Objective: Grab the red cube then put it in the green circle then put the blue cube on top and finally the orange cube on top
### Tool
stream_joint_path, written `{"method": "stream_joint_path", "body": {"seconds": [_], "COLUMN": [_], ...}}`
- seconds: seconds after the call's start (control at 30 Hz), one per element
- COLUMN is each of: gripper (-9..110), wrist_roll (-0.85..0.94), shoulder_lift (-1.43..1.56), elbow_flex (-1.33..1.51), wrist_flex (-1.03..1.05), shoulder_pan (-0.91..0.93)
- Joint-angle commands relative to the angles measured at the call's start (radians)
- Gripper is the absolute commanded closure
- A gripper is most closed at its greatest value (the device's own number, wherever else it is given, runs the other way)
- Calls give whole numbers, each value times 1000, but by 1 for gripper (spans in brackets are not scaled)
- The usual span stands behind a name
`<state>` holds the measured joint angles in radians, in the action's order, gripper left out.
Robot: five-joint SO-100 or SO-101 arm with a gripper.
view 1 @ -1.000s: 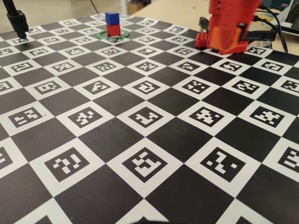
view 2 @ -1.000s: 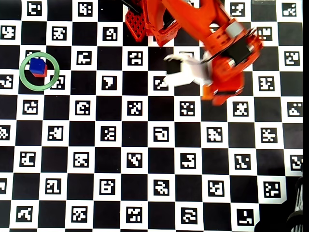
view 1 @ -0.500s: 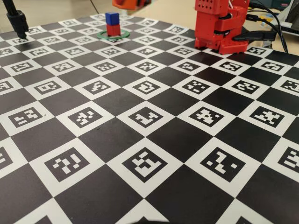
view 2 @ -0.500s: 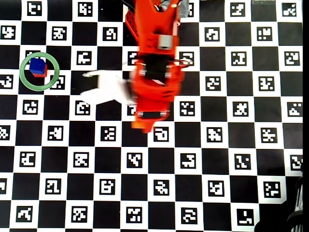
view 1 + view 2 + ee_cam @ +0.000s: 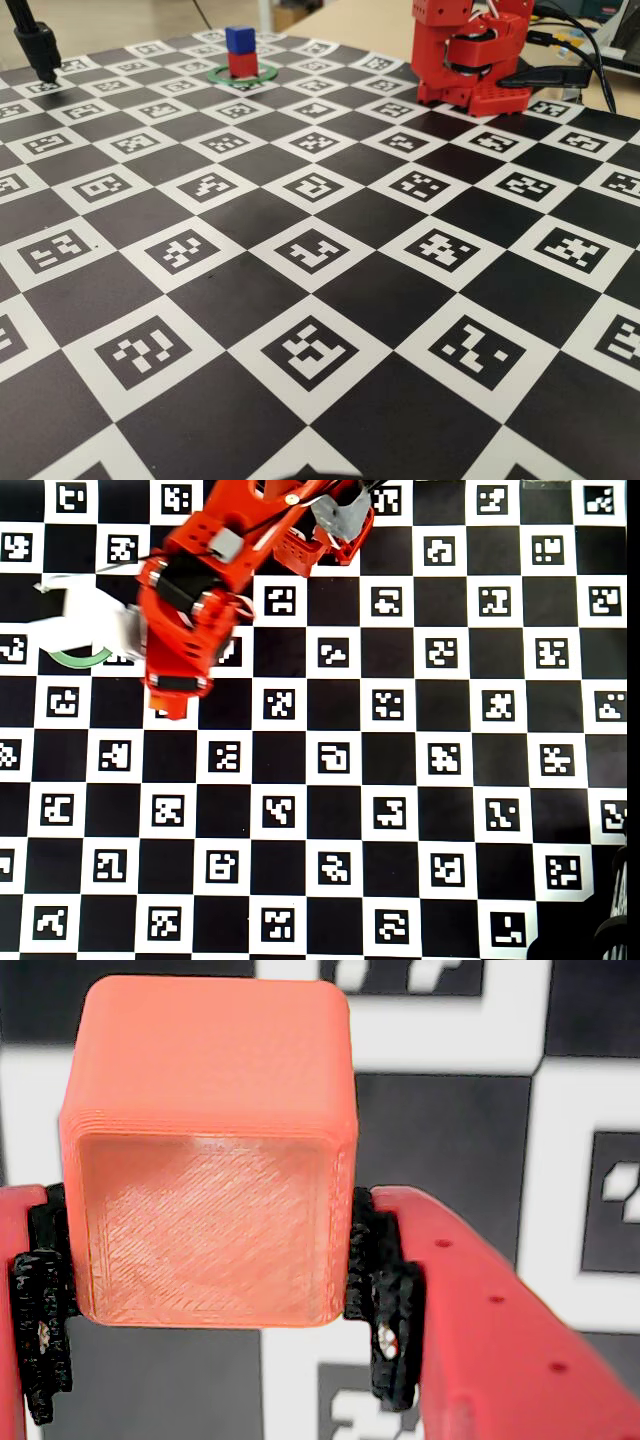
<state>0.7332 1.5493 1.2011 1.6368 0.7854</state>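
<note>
In the overhead view, the arm point(image 5: 195, 590) now reaches the frame's upper left, covering most of the green circle point(image 5: 75, 660).

Your arm point(image 5: 195, 575) is red-orange printed plastic with grey servo caps. Its gripper point(image 5: 215, 1305) has red fingers point(image 5: 480, 1330), black ribbed pads point(image 5: 390, 1310), and small screw holes.

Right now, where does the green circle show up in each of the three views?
Fixed view: the green circle lies at the far top, left of centre, around the red cube with the blue cube on top.
Overhead view: only an arc shows at the left edge, the arm covering the rest.
Wrist view: not in it.
Shared landmark: the checkered marker board.
</note>
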Motion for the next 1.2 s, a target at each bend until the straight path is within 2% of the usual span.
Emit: {"method": "stream_joint_path", "body": {"seconds": [0.0, 0.43, 1.17], "gripper": [88, 88, 88], "wrist_roll": [91, 275, 436], "shoulder_lift": [-18, -176, -319], "elbow_flex": [-166, -324, -367], "wrist_flex": [25, 155, 204], "shoulder_pan": [100, 288, 400]}}
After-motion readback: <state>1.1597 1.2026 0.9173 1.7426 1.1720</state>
